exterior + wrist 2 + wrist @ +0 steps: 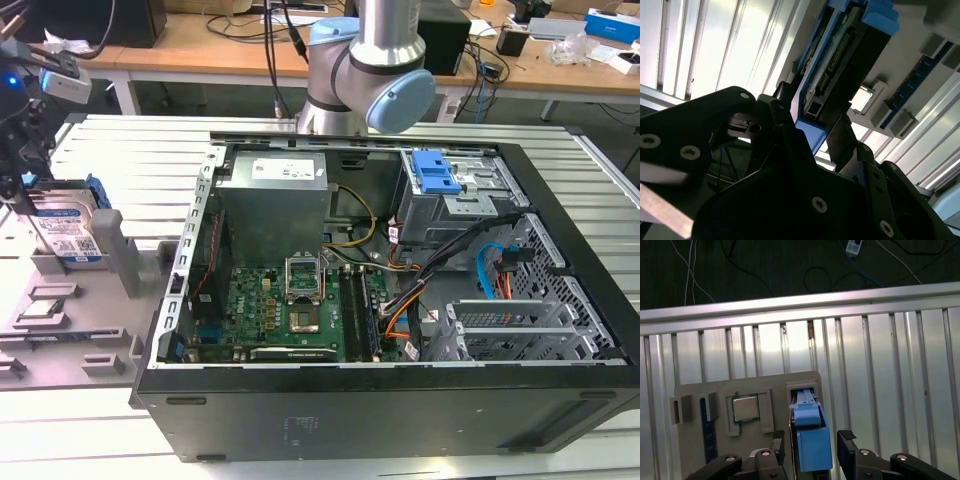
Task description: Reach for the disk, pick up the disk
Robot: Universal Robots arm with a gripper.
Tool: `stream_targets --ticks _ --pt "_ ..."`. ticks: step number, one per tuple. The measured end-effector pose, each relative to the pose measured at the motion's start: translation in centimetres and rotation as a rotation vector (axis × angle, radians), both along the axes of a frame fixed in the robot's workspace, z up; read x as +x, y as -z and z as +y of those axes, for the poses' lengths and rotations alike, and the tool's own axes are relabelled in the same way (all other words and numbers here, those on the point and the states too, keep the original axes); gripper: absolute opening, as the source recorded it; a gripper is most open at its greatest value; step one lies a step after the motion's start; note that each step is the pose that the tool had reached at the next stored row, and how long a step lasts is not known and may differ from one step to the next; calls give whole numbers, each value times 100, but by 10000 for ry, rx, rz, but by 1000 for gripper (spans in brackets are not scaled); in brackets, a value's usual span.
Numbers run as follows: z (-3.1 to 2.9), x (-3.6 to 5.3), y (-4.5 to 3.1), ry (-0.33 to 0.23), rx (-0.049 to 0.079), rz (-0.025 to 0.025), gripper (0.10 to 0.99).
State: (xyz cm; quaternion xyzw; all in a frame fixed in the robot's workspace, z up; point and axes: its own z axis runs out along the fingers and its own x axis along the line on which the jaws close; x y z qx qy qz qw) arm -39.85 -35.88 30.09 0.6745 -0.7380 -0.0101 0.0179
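Silver arm [385, 25], blue caps [402, 100], black gripper [811, 441]

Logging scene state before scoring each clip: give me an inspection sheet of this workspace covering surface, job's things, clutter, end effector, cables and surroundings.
Surface: ribbed aluminium table carrying a grey fixture plate.
Job's things: disk standing on edge in the plate's holder.
Clutter: open computer case; processor chip seated in the plate.
End effector: the one end effector straddles the disk, open, with a narrow gap at each finger.
Cables: cable bundle inside the case; more on the benches.
Surroundings: wooden benches with equipment behind.
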Motion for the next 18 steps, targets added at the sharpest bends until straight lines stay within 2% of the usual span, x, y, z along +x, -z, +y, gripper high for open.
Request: stream_targets --ticks 7,14,16,18 --pt "0 0 86 -19 -4 0 545" --pt "0 0 92 -21 -5 0 545" --pt "0 0 93 -21 -4 1 525" --pt "0 0 93 -21 -5 1 396"
